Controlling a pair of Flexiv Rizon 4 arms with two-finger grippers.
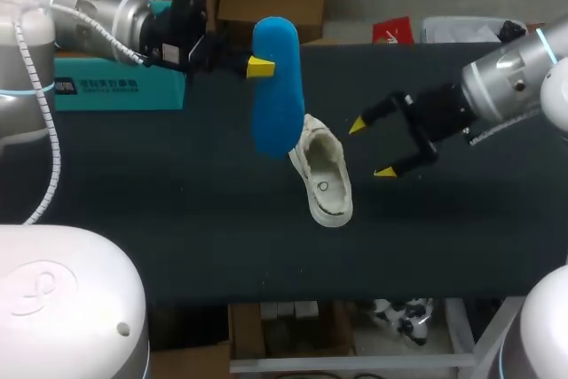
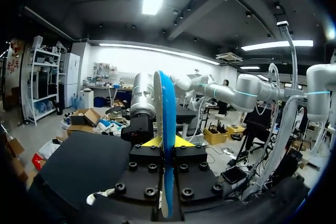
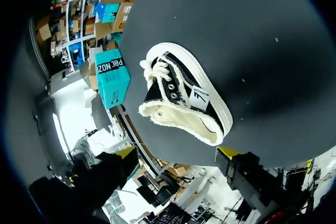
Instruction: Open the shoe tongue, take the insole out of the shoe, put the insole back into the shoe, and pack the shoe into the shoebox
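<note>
- Blue insole (image 1: 277, 86), long and flat, hangs pinched in the left gripper (image 1: 264, 67) above the table (image 1: 177, 201).
- Black-and-white shoe (image 1: 327, 175) lies mid-table, near the spread right gripper (image 1: 370, 148), untouched by it.

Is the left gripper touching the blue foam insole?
Touching. In the left wrist view the left gripper has both yellow tips pressed against the blue foam insole, one from each side.
</note>
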